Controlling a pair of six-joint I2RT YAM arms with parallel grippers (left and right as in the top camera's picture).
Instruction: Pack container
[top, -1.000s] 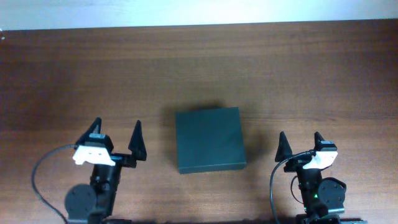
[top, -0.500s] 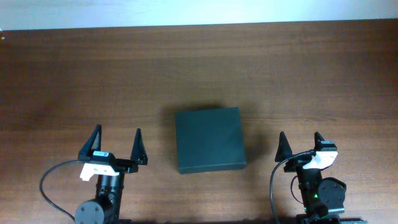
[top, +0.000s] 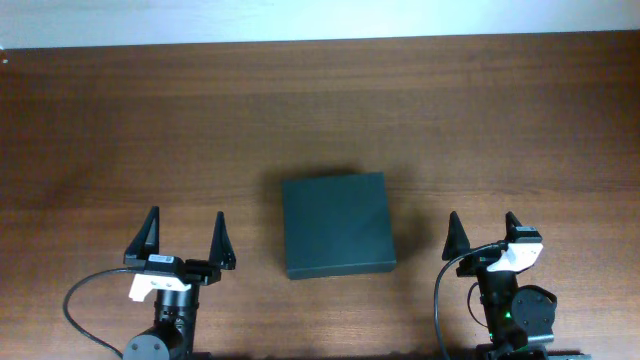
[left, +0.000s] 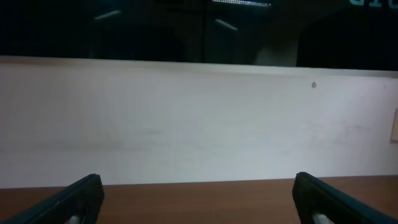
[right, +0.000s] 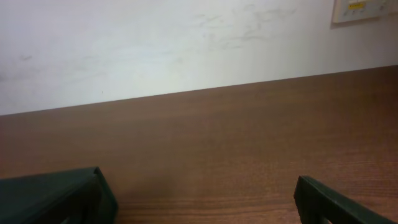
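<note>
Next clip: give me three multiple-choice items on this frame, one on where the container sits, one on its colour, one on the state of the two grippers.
1. Where is the container on the table?
A. near the middle, between the two arms
B. at the far left corner
C. hanging over the near edge

2. What colour is it?
A. white
B. dark green-black
C. red

3. How do the jaws of the left gripper and right gripper stand?
A. both shut
B. both open, holding nothing
C. one shut on the box

Answers: 1 A, the overhead view shows it between the arms; 2 B, its top is dark matte green-black; 3 B, both pairs of fingers stand wide apart, clear of the box.
</note>
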